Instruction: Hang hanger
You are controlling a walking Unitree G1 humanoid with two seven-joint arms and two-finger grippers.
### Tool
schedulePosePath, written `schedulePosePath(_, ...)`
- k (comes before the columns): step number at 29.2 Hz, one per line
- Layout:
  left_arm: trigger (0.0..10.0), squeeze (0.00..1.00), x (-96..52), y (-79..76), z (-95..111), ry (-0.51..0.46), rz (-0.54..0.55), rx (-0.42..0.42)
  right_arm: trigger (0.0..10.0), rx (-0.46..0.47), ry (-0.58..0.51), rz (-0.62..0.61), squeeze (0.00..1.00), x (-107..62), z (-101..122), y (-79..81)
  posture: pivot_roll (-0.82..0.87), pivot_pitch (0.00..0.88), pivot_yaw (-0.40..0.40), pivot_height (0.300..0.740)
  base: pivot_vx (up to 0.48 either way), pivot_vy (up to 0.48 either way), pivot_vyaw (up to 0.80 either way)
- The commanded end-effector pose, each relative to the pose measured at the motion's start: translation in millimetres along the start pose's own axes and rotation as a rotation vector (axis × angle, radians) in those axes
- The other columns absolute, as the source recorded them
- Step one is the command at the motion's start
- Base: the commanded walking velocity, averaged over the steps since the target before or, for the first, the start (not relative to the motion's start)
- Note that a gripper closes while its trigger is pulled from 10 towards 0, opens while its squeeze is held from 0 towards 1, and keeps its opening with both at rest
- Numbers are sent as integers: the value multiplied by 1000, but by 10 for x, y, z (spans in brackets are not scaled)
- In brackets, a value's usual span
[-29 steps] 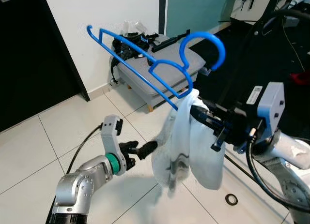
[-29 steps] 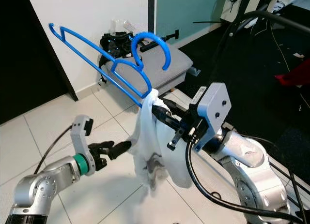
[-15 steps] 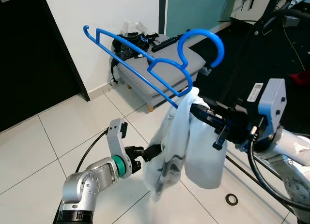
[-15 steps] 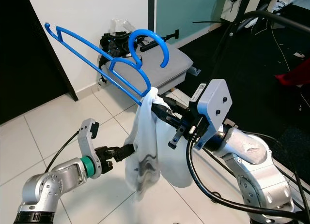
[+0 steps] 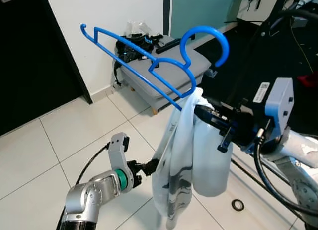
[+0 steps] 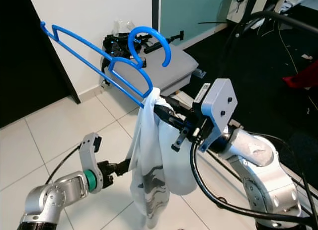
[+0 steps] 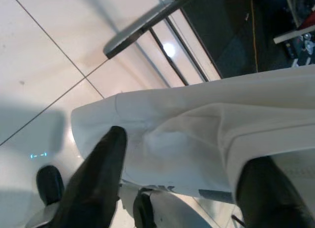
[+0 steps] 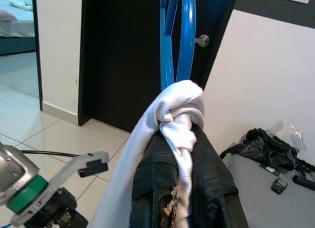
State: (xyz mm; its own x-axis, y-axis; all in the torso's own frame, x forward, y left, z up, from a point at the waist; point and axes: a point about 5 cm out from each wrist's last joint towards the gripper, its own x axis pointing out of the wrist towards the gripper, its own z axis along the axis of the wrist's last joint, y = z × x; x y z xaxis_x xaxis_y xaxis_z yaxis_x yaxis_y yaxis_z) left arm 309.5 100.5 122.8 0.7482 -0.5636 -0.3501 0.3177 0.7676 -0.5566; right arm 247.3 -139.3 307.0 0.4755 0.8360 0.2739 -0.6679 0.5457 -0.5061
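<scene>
A blue plastic hanger (image 5: 203,28) sticks up and to the left in front of me, hook uppermost. My right gripper (image 5: 201,111) is shut on its lower end, with a white cloth (image 5: 179,160) bunched over the fingers (image 8: 162,174) and hanging down in long folds. In the right wrist view the hanger (image 8: 187,41) rises straight from the cloth knot. My left gripper (image 5: 151,164) is low, at the cloth's left edge. Its fingers (image 7: 98,179) stand wide apart with the cloth (image 7: 187,134) lying between them.
A grey padded bench (image 5: 198,61) stands by the white wall, with black gear (image 5: 131,46) piled on it. A black door (image 5: 30,56) is at the left. A dark metal rack (image 5: 278,16) and cables fill the right. A small ring (image 5: 237,204) lies on the tiles.
My left gripper has moved right and down to the cloth's edge. The cloth now hangs longer and straighter. The hanger has tilted slightly up and left.
</scene>
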Motion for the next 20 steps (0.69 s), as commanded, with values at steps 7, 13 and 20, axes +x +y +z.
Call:
schedulePosePath(7, 0, 0, -14, 115, 35, -20, 136, 177, 0, -29, -65, 32, 0, 27, 150, 51, -194, 196, 165, 740, 0, 0, 0)
schedulePosePath(13, 0, 0, -33, 210, 179, -76, 331, 459, 0, -34, -54, 24, 0, 12, 141, 36, -192, 197, 166, 740, 0, 0, 0)
schedulePosePath(20, 10000, 0, -150, 354, 514, -257, 665, 746, 0, -55, 123, 95, 0, -149, -13, 81, -190, 201, 165, 740, 0, 0, 0)
